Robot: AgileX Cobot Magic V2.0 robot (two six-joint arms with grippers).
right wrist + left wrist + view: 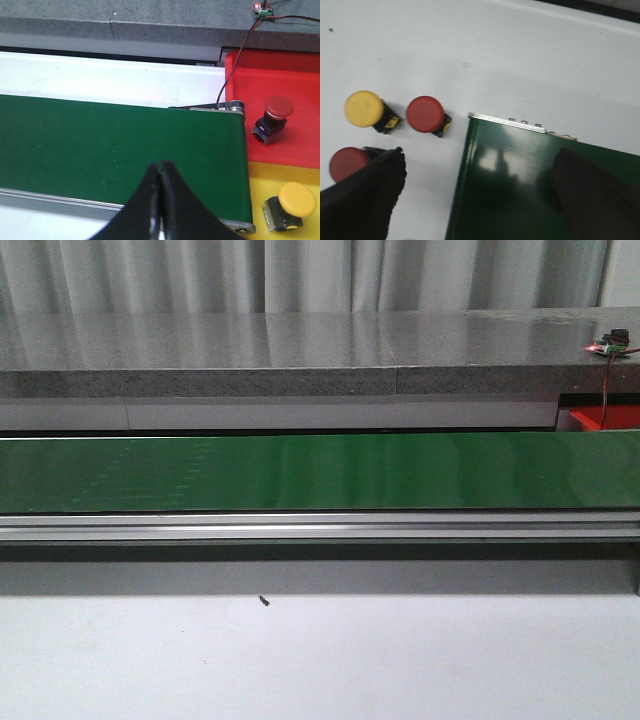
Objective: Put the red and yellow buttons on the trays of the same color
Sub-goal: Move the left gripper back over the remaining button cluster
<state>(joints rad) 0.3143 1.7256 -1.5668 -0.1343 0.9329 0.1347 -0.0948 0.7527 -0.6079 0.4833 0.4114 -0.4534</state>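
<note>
1. Three views; the front one shows only the long green conveyor belt (320, 472) crossing the white surface (320, 660), with a corner of the red plastic tray (605, 418) at the belt's right end. No gripper or button appears here.
2. Left wrist view: the left gripper (475, 195) is spread wide and empty over the belt's left end. On the surface beside that end lie one yellow-capped push button (365, 109) and two red-capped push buttons (425, 114) (347, 164), close together. Closing on one risks nudging its neighbour.
3. Right wrist view: the right gripper (161, 200) is pinched closed, empty, above the belt. A red button (274, 116) already sits in the red tray; a yellow button (292, 204) sits in the yellow plastic tray (265, 175).
</note>
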